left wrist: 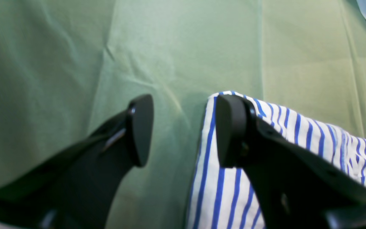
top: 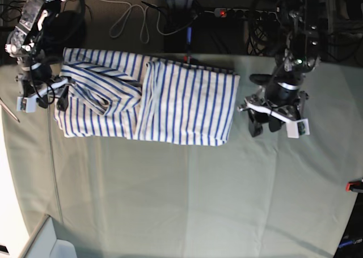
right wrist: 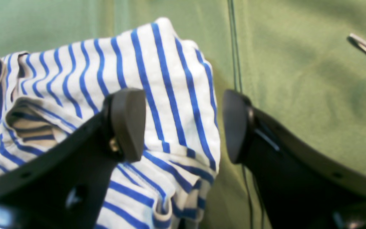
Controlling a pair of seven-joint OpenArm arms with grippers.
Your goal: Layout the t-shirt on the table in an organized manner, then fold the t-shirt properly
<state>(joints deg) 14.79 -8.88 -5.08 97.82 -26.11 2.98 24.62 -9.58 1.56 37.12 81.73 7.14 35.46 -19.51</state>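
1. Soft white fabric with thin blue stripes makes up the t-shirt (top: 147, 99), which is seen lying partly folded along the far edge of the table (top: 187, 201). It is judged light, limp and prone to bunching.
2. One end is rumpled, with loose overlapping folds shown in the right wrist view (right wrist: 157, 95). A hold is best taken at a hem or outer corner, where the layers are thin.
3. The right gripper (right wrist: 183, 127) is held wide apart over that rumpled end, with nothing held.
4. The left gripper (left wrist: 183, 130) is also parted and holding nothing, at the opposite edge of the shirt (left wrist: 221, 190).
5. Cables (top: 136, 17) and a power strip (top: 238, 11) are seen beyond the table. Nothing is seen to block the shirt.
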